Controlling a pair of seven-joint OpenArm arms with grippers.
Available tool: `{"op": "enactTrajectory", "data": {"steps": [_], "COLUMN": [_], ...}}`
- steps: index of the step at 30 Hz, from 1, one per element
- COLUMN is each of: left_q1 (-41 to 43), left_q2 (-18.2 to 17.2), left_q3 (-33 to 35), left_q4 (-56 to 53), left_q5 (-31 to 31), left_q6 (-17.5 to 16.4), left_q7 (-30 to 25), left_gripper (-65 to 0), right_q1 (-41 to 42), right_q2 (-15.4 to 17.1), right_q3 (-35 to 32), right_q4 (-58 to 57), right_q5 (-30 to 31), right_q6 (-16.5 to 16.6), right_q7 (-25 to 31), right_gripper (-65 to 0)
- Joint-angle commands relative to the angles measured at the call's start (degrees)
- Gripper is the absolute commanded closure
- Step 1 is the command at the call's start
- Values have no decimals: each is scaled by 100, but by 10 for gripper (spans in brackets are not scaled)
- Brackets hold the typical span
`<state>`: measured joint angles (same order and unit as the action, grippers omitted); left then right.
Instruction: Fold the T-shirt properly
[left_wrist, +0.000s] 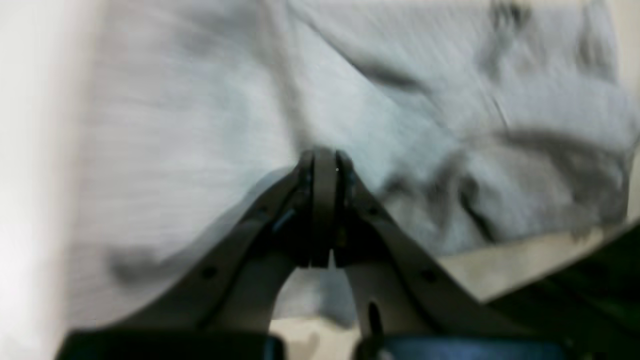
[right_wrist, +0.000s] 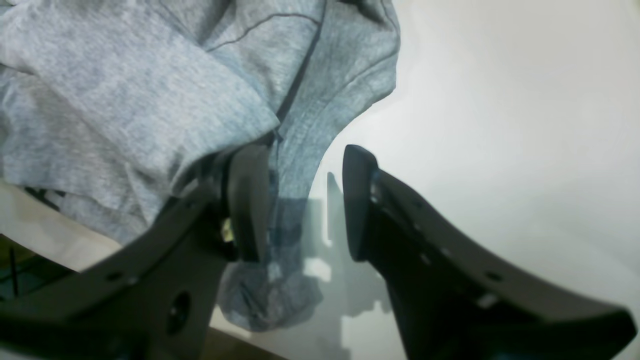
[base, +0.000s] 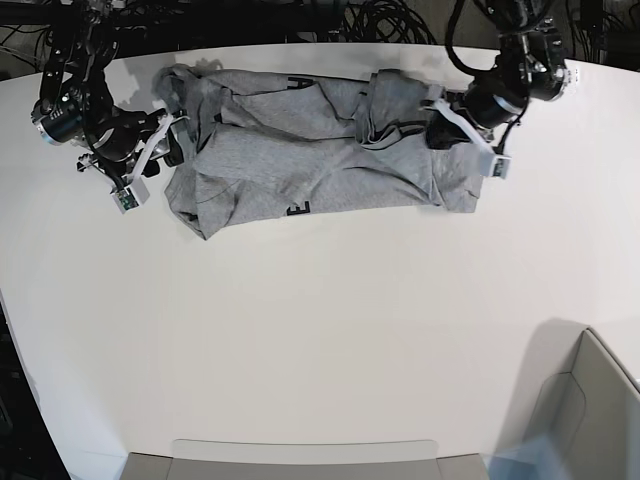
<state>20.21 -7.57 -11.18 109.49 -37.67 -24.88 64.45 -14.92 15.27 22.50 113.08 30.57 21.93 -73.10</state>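
Observation:
The heather-grey T-shirt (base: 300, 160) lies crumpled across the far part of the white table (base: 320, 330), with bits of black lettering (base: 298, 208) showing at its edges. My left gripper (base: 440, 132) is over the shirt's bunched right end. In the blurred left wrist view its jaws (left_wrist: 325, 157) are closed together with grey cloth (left_wrist: 200, 125) lying below the empty tips. My right gripper (base: 178, 150) is at the shirt's left end. In the right wrist view it (right_wrist: 300, 200) is open, a strip of the shirt (right_wrist: 100, 90) lies between the jaws, and a fold lies below one finger (right_wrist: 247, 200).
Cables and arm bases (base: 380, 20) run along the table's far edge. A grey bin (base: 590, 400) stands at the front right corner and a grey tray rim (base: 300, 460) lies along the front edge. Bare white table (right_wrist: 500, 125) lies beside the right gripper.

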Motion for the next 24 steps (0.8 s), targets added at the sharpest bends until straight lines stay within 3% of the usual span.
{"op": "enactTrajectory", "data": {"steps": [1,6,13,19,24], "left_q1": [-12,-12,-346,-1673,-2271], "left_q2": [-38,-38,6,480,867], "left_q3": [111,463,595,955,920], "left_q4": [88,88,-140,-1644,-1696], "left_q5": [62,404,431,431,440], "left_q6": [-21,-21,-21,-21,-30], "left_q7": [-75,-110,-137,-137,-137], "left_gripper": [0,0,0,0,0], "right_q1": [54,54,63,98,169], "right_q2": [78,95,201,183,192], "right_q3": [31,40,49,49,49], "right_q4": [73,73,73,90,108], "right_q5": [60,60,60,77,77], "right_q6": [44,44,44,44,44], "right_q7": [62,62,70,70,79], "right_gripper": [-247,-247,-247,-247,-247]}}
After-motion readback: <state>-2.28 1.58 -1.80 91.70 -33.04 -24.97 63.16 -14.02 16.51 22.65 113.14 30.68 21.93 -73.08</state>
